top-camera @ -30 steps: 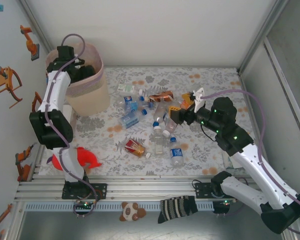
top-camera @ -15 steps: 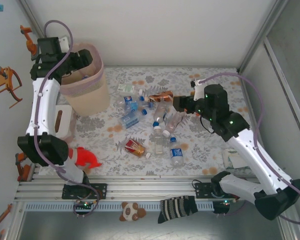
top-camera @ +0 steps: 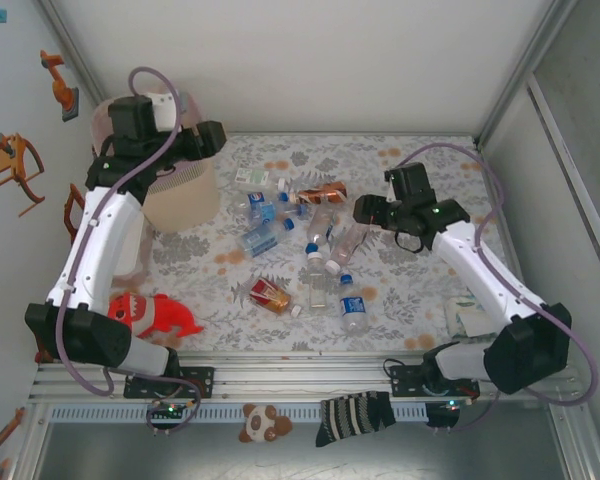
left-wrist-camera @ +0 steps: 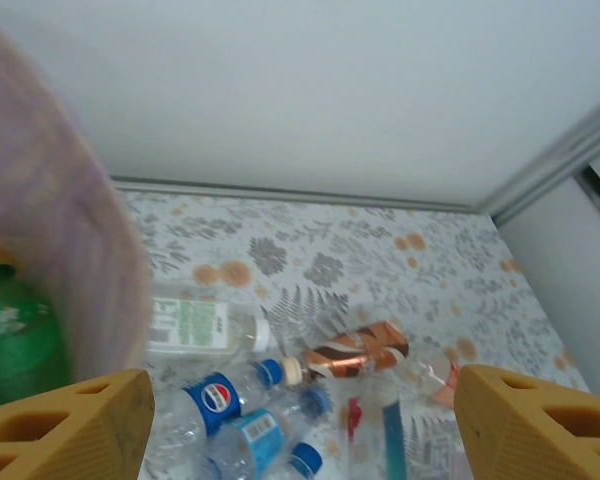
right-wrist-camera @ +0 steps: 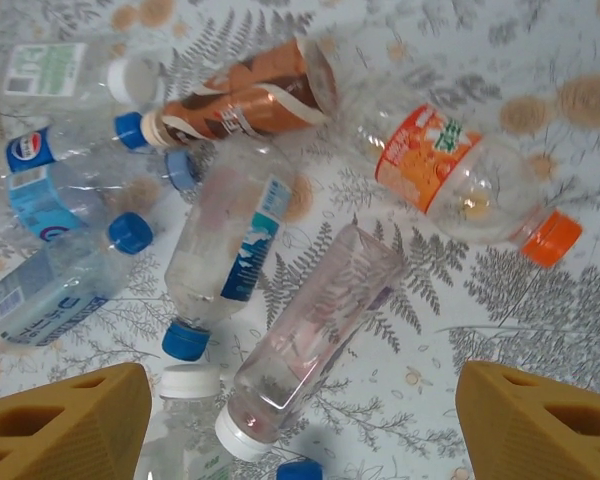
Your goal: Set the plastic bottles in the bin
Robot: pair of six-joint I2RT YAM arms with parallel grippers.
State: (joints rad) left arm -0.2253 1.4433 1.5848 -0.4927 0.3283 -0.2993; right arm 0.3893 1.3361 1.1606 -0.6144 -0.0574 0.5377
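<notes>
Several plastic bottles (top-camera: 310, 240) lie in a heap mid-table. The beige bin (top-camera: 180, 195) with its pink bag stands at the back left. My left gripper (top-camera: 208, 138) hangs open and empty just right of the bin's rim (left-wrist-camera: 90, 230). A green bottle (left-wrist-camera: 15, 345) lies inside, and a Pepsi bottle (left-wrist-camera: 215, 395) and a brown-labelled one (left-wrist-camera: 352, 352) lie on the table below. My right gripper (top-camera: 363, 212) is open above the heap's right side. A clear square bottle (right-wrist-camera: 315, 325) with a white cap lies on the cloth below its fingertips (right-wrist-camera: 70, 425), untouched. An orange-labelled bottle (right-wrist-camera: 445, 165) lies beyond.
A red toy shark (top-camera: 155, 312) lies at the front left by my left arm. A white packet (top-camera: 470, 318) sits near the right wall. A panda toy (top-camera: 263, 422) and a striped sock (top-camera: 355, 415) rest on the front rail. Walls close the back and both sides.
My left gripper has swung up from the bin's middle to its right rim, facing the heap. My right arm has lowered, its gripper staying over the heap's right side.
</notes>
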